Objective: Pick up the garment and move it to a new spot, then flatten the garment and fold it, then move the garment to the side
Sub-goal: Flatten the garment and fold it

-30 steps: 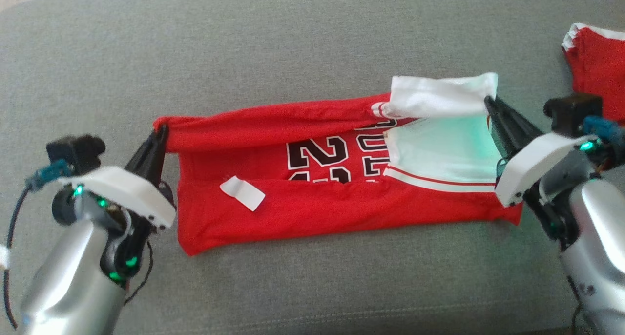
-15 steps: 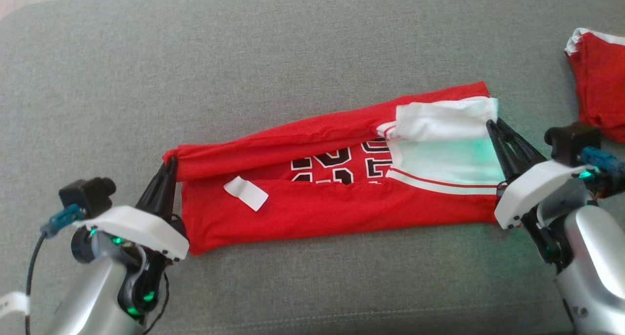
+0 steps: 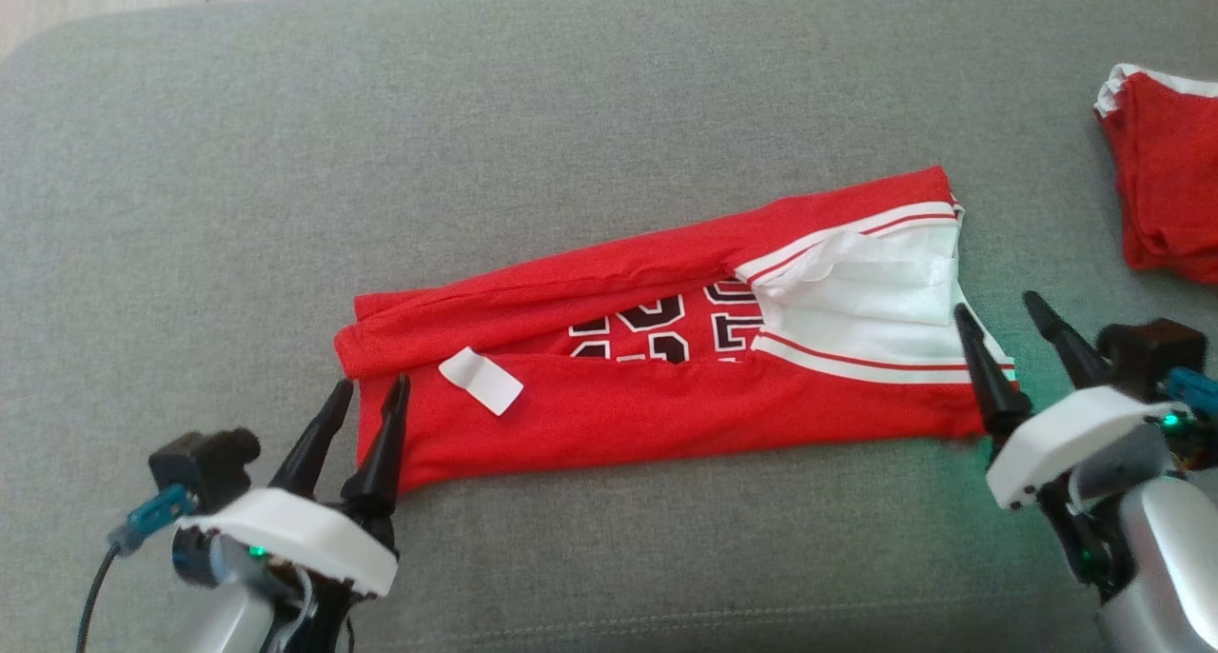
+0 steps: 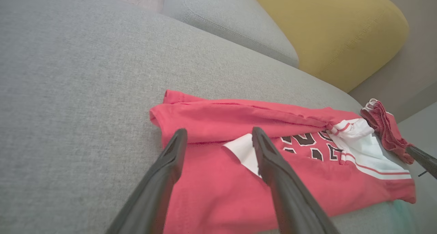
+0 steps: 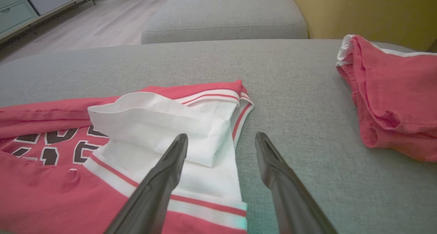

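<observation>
So the red basketball jersey with black-and-white lettering (image 3: 657, 415) lies folded into a long strip on the grey fabric sofa cushion (image 3: 571, 158). Its long axis runs left to right, with the white-trimmed end toward the robot's right and angled a bit farther away. A white tag (image 3: 481, 379) sits near its left end. Half a second back both grippers were pinching the top flap's ends; now that flap lies flat. The left gripper (image 3: 373, 383) sits low by the left end, fingers spread and empty, pointing forward. The right gripper (image 3: 994, 303) is the same at the white end, let go. Another red garment (image 3: 1166, 187) lies well apart on the right.
</observation>
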Tool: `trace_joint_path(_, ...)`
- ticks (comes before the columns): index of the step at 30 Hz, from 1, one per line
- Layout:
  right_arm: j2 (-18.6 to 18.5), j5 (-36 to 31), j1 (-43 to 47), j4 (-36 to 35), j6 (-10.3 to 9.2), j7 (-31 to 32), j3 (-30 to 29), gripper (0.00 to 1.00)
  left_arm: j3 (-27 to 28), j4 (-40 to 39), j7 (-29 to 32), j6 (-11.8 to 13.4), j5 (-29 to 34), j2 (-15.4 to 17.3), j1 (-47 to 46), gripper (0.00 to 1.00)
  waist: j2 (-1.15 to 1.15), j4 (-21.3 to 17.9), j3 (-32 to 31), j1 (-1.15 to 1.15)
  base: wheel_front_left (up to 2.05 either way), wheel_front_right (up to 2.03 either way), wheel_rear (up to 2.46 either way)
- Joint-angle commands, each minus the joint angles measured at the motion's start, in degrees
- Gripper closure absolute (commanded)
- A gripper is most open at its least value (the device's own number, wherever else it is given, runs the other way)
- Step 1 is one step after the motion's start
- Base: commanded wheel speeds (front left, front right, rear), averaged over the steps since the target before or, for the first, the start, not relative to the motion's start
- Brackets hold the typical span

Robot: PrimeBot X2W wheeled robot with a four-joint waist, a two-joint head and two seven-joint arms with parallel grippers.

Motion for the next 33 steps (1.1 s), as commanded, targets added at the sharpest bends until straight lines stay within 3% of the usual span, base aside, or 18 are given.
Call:
trace_joint_path(1, -0.4, -0.4, 0.5, -2.8, 0.37, -0.4, -0.5, 0.00, 2.1, -2.8, 0.1, 0.6, 0.3, 2.2, -0.3, 0.00, 0.00, 0.1, -0.3, 0.00, 0.00, 0.00, 0.00)
trace_joint_path(7, 0.3, -0.7, 0.7, -4.2, 0.37, 1.8, -3.3, 0.00, 3.7, -6.0, -1.2, 3.4, 1.2, 2.2, 1.3, 0.00, 0.00, 0.8, -1.1, 0.00, 0.00, 0.00, 0.00)
trace_joint_path(14, 1.4, -1.4, -2.5, -2.8, 0.37, 7.9, -5.7, 0.00, 5.3, -6.5, -2.9, 6.8, 4.1, -0.8, 0.7, 0.00, 0.00, 2.8, -2.3, 0.00, 0.00, 0.00, 0.00)
trace_joint_path(24, 2.2, -1.2, -9.4, 3.9, 0.37, 13.6, -8.0, 0.00, 7.5, -5.5, -3.3, 6.7, 6.1, -2.4, 0.5, 0.00, 0.00, 6.1, -2.1, 0.00, 0.00, 0.00, 0.00)
trace_joint_path(33, 1.5, -5.5, -14.4, 14.1, 0.37, 19.0, -9.5, 0.00, 8.1, -5.4, -3.4, 5.8, 7.5, -3.8, 0.3, 0.00, 0.00, 9.3, -1.4, 0.00, 0.00, 0.00, 0.00)
